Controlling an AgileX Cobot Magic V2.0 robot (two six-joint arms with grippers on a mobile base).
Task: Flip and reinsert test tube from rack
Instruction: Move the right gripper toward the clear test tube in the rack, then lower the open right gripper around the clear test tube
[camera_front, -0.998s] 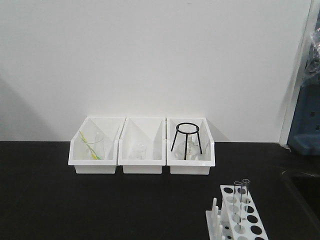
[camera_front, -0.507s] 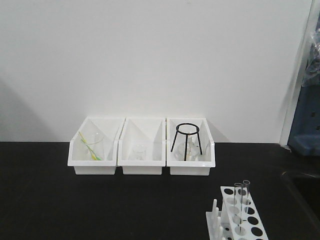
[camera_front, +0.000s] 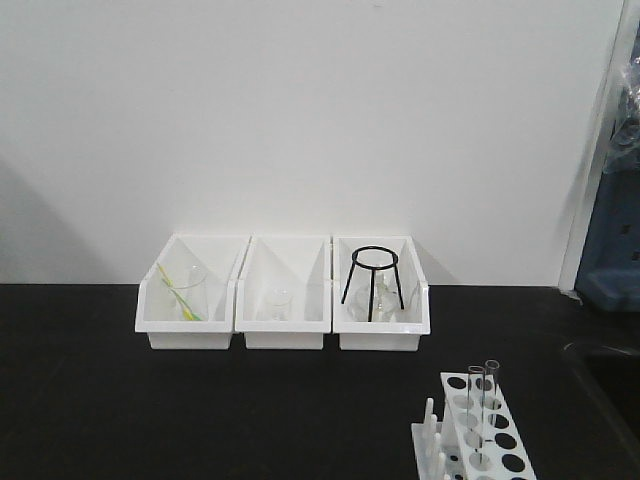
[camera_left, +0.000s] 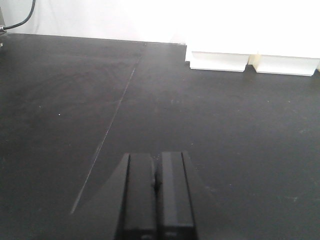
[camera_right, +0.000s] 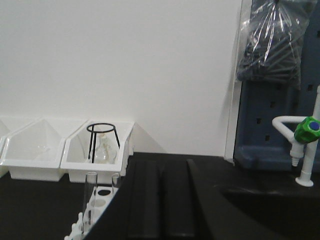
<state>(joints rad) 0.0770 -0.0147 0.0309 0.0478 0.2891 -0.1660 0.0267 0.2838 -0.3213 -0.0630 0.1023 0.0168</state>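
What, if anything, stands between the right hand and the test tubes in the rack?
Nothing visible does. In the right wrist view the two test tubes stand upright in the rack, just left of the right hand, with no object between them.

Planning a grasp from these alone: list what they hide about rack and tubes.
Rack: front view, near end cut by the bottom edge; right wrist view, mostly behind the right gripper.
Test tubes: clear glass, but plainly upright, open ends up.
Left wrist view: rack out of frame.
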